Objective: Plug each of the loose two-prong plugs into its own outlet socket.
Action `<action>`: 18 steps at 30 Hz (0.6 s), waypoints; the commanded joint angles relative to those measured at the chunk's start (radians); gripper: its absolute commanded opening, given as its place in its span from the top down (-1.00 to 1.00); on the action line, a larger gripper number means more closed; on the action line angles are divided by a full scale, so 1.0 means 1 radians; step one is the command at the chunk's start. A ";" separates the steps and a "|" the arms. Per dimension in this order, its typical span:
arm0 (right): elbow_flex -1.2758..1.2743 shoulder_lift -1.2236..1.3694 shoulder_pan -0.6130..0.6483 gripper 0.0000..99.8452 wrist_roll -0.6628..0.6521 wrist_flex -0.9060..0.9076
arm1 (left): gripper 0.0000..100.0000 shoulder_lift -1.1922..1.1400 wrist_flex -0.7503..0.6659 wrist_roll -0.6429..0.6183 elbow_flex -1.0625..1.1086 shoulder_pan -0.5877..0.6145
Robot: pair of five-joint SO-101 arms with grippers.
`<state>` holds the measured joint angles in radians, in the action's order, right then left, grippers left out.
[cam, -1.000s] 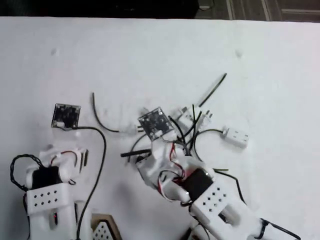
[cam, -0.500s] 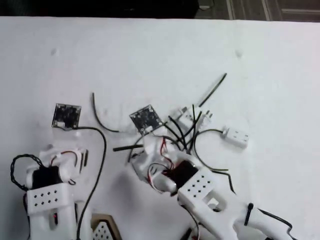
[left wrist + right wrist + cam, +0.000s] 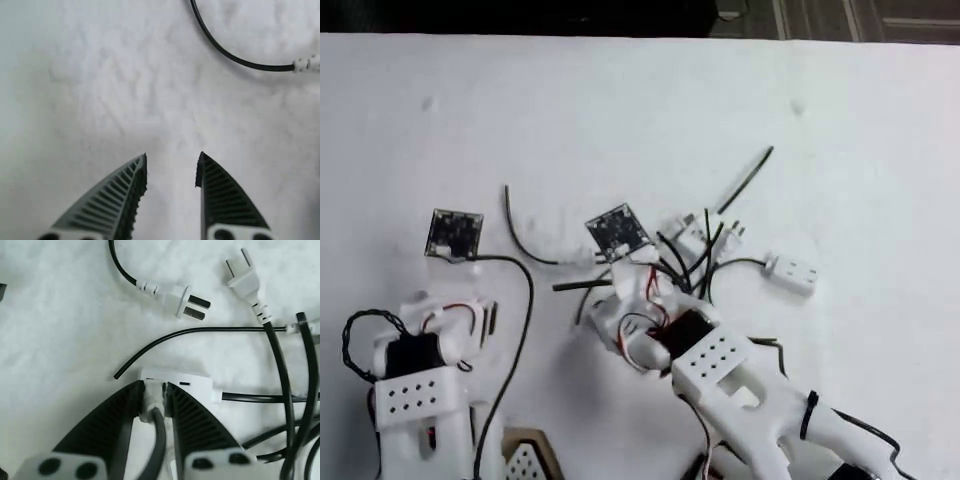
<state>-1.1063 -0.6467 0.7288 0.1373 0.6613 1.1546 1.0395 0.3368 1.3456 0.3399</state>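
My right claw [image 3: 154, 390] is clamped on a white plug [image 3: 148, 405], one dark finger [image 3: 120, 415] pressing on each side of it. The plug's black cord [image 3: 159, 440] runs back between the fingers toward the camera. The front of the plug sits right against a white socket block [image 3: 182, 386], and I cannot tell whether its prongs are inside. A thin black lead [image 3: 260, 398] leaves the other end of that block.

Just past the block, and apart from it, a second plug [image 3: 181, 301] lies flat with its two dark prongs bare. A third plug [image 3: 244, 274] lies near it, also loose on the tabletop [image 3: 60, 315].

From the high camera I see the right arm [image 3: 720, 370] coming up from the bottom of the frame, right of centre. Its tip is buried in a tangle of black cords [image 3: 695, 265] near the middle. A small black square board [image 3: 618, 230] sits just above that tip, and a matching board [image 3: 455, 232] sits at the left. Right of centre, clear of the tangle, lies a second socket block [image 3: 790, 270].

My left claw [image 3: 171, 162] is spread apart with nothing between its fingers, hanging over bare white tabletop. Another black cord [image 3: 240, 60] passes beyond it. The left arm [image 3: 410, 375] sits in the lower left of the high frame
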 commanded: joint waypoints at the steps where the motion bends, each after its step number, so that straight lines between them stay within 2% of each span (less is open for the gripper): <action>1: 0.011 0.015 -0.008 0.97 -0.008 -0.024 | 0.66 0.013 -0.018 0.011 -0.005 0.008; 8: 0.011 0.076 -0.005 0.97 -0.008 -0.102 | 0.66 0.013 -0.018 0.011 -0.003 0.008; 14: 0.006 0.091 -0.004 0.97 -0.012 -0.088 | 0.66 0.013 -0.018 0.011 -0.003 0.008; 18: 0.011 0.084 0.016 0.97 -0.015 -0.004 | 0.66 0.013 -0.018 0.011 -0.003 0.008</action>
<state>-1.1063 -0.5562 0.7334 0.1343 0.6061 1.1546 1.0395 0.3368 1.3456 0.3399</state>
